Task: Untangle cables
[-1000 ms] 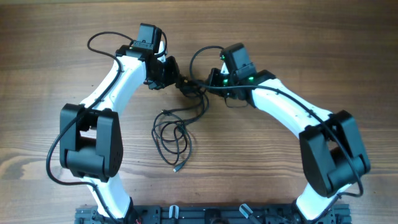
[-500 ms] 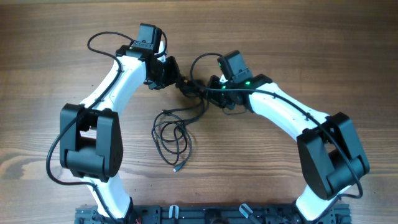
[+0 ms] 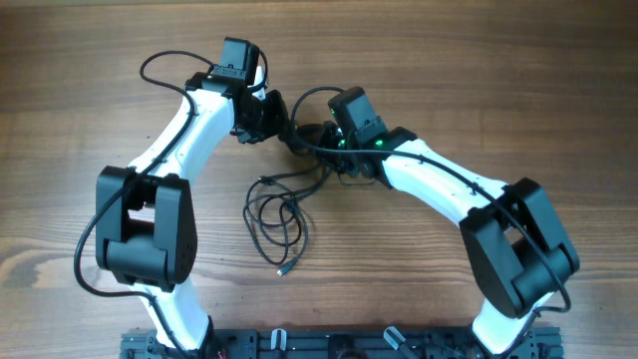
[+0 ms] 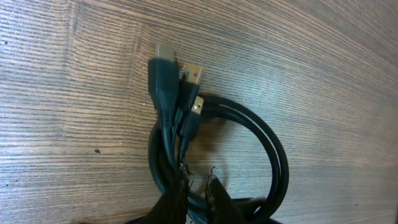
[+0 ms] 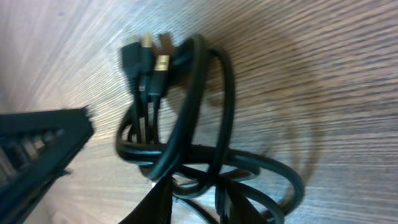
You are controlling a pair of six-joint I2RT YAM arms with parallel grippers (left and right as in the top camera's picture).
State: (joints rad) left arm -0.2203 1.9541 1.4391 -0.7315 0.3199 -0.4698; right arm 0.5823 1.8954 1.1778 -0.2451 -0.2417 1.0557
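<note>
The cables [image 3: 304, 140] are black cords bunched into a clump between my two grippers, with loose loops [image 3: 274, 214] trailing toward the near side and ending in a small plug [image 3: 283, 270]. My left gripper [image 3: 279, 122] comes at the clump from the left. In the left wrist view it [image 4: 198, 196] is shut on a strand, with the plug ends [image 4: 180, 78] lying just beyond. My right gripper [image 3: 324, 140] presses in from the right. In its wrist view the fingers [image 5: 165, 199] close around crossing strands of the clump [image 5: 186, 124].
Bare wooden table [image 3: 478, 80] lies all around. The arms' own thicker wires arc above the wrists [image 3: 159, 62]. The left gripper's dark body [image 5: 37, 143] shows at the left edge of the right wrist view. The black arm base rail [image 3: 329, 344] runs along the near edge.
My right arm has moved left, bringing its gripper closer to the left gripper and the clump. The left arm and the loose loops have stayed put.
</note>
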